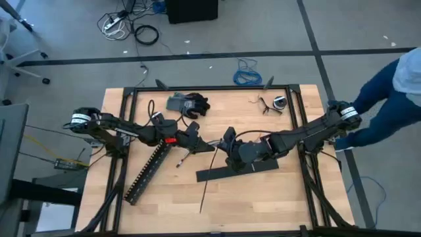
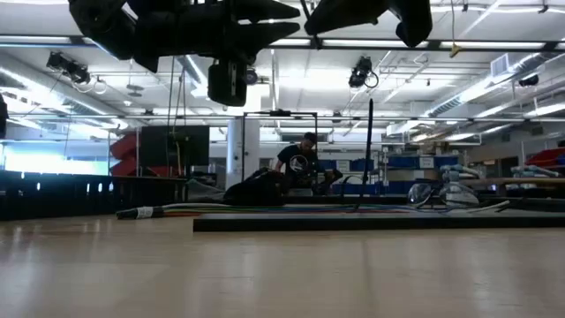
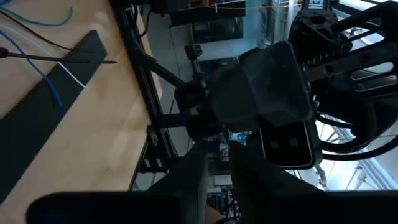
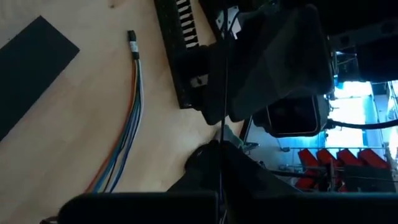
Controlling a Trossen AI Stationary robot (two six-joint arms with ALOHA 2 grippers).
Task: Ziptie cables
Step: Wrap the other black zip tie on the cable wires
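Observation:
The cables [image 4: 127, 124] lie on the table as a loose bundle of blue, white and orange wires; in the high view the cables [image 1: 191, 150] sit below and between the two grippers. One ziptie [image 4: 222, 93] runs as a thin black line out of my right gripper [image 4: 221, 163] toward the front of the table. Both grippers hang well above the table. My left gripper [image 3: 217, 174] shows a narrow gap with nothing visible in it. My right gripper pinches the ziptie [image 4: 222, 146] between its two fingers, and the strip runs out to the side, crosswise to them. Which end it holds is hidden by the fingers. The strip is lifted clear of the table.
A wide flat black bar [image 1: 237, 172] lies under my right gripper, and a long slotted duct [image 1: 148, 172] lies slanting at the left. Black gloves [image 1: 189, 103] and a small roll [image 1: 279, 102] sit at the far edge. A person [image 1: 388, 99] stands at the table's right.

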